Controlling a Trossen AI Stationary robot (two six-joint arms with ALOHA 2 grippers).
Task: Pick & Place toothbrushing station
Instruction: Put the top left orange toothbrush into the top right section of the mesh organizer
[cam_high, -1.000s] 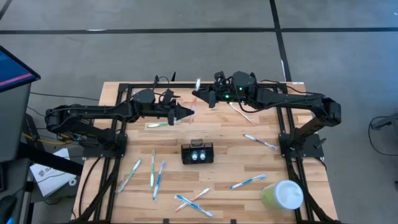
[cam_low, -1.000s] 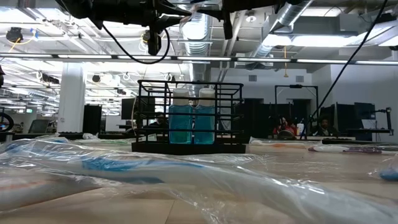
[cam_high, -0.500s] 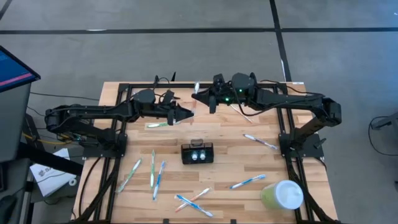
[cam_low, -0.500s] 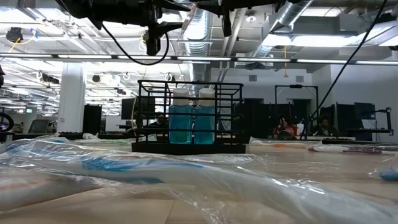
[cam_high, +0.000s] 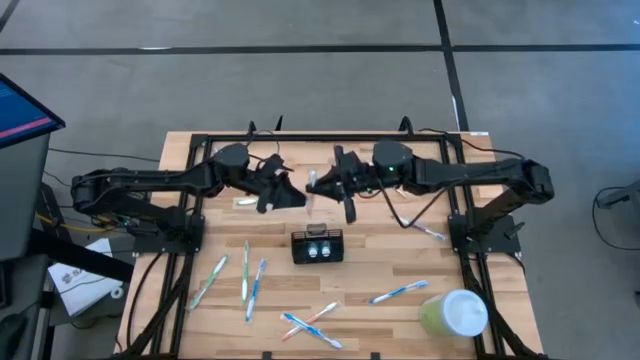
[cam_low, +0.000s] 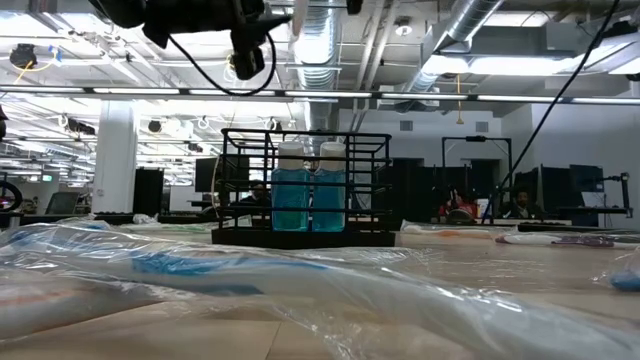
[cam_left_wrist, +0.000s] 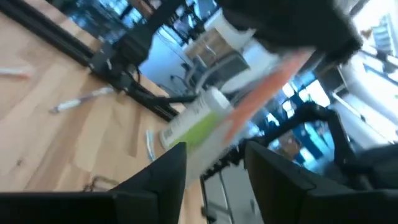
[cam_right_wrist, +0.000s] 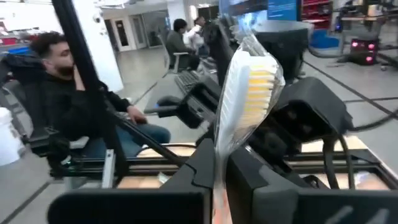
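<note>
The toothbrushing station (cam_high: 317, 245), a small black wire holder with two blue bottles in it, stands on the wooden table's middle (cam_low: 305, 190). Above the table, just beyond it, my two grippers meet at a wrapped toothbrush (cam_high: 310, 186). My right gripper (cam_high: 318, 187) is shut on this brush, whose yellow bristled head (cam_right_wrist: 254, 84) stands above the fingers. My left gripper (cam_high: 293, 196) is open, and its two fingers (cam_left_wrist: 165, 177) stand on either side of the wrapper's pale end (cam_left_wrist: 208, 152). My right gripper pinches the wrapped toothbrush's handle (cam_right_wrist: 218, 149) between its two fingers, coming level from the table's right side. The brush lies across the fingers and is lifted clear of the table. My left gripper: whether its open fingers touch the wrapper I cannot tell.
Several wrapped toothbrushes lie about the table: near left (cam_high: 246, 272), near middle (cam_high: 310, 322), near right (cam_high: 398, 292) and right (cam_high: 418, 228). A pale green cup with a white lid (cam_high: 455, 313) stands at the near right corner. A seated person (cam_right_wrist: 59, 93) shows beyond the table.
My left gripper has opened and let go of the wrapped toothbrush. My right gripper, shut on the brush, has swung with it toward the table's near edge and rolled, so the brush, which slanted toward the far edge, now sits close above the station's far side.
</note>
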